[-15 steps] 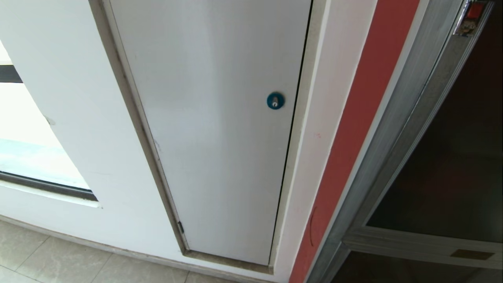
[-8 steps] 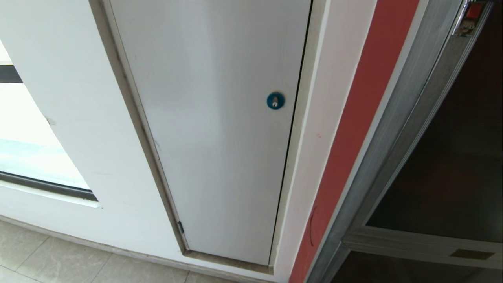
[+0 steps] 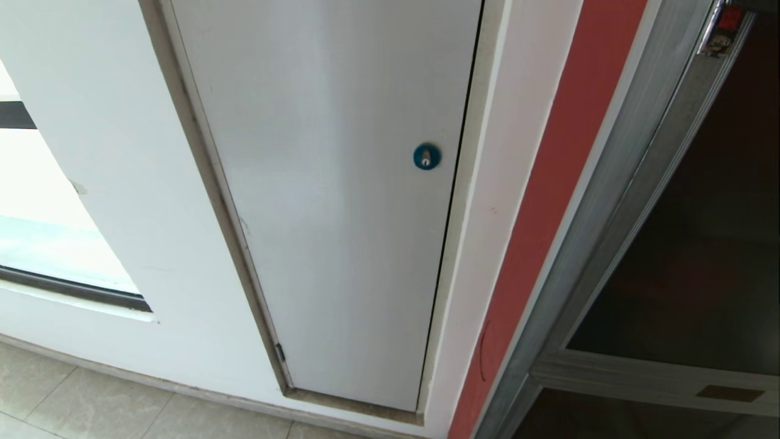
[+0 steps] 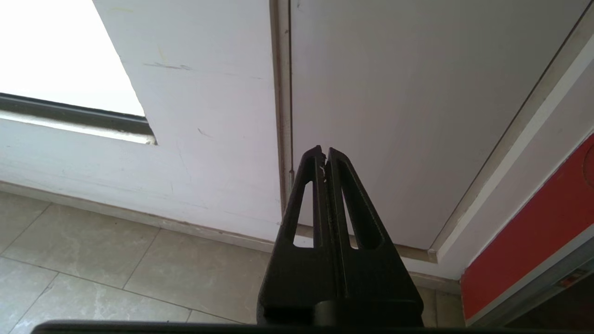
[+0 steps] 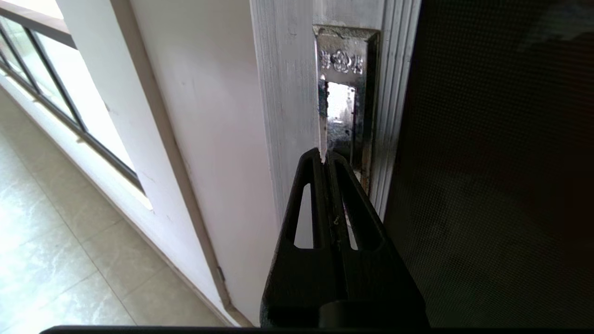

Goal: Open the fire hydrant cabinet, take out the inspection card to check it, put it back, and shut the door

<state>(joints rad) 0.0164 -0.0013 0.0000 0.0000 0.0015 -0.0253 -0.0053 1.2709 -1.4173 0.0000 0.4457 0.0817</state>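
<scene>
At the right of the head view, the fire hydrant cabinet shows its silver frame [image 3: 609, 201] and part of its door. Its door [image 3: 688, 262] is a dark tinted pane with a small orange-red latch [image 3: 726, 18] at its upper edge. Neither gripper shows in that view. In the right wrist view, my right gripper [image 5: 323, 155] is shut and empty. Its tips sit at the lower end of the metal latch recess [image 5: 343, 93] in the door's silver stile, beside the dark glass [image 5: 501, 185]. I cannot tell if they touch. My left gripper [image 4: 323, 153] is shut, parked low before the white panel. The inspection card is hidden.
A white panel [image 3: 329, 213] with a round blue lock [image 3: 426, 156] fills the middle of the wall. A red strip [image 3: 548, 183] separates it from the cabinet. A window [image 3: 49, 244] lies to the left, and tiled floor [image 3: 91, 408] runs below.
In the head view the door's latch edge has shifted slightly to the left, while the white panel and wall have stayed in place. Both grippers stay shut.
</scene>
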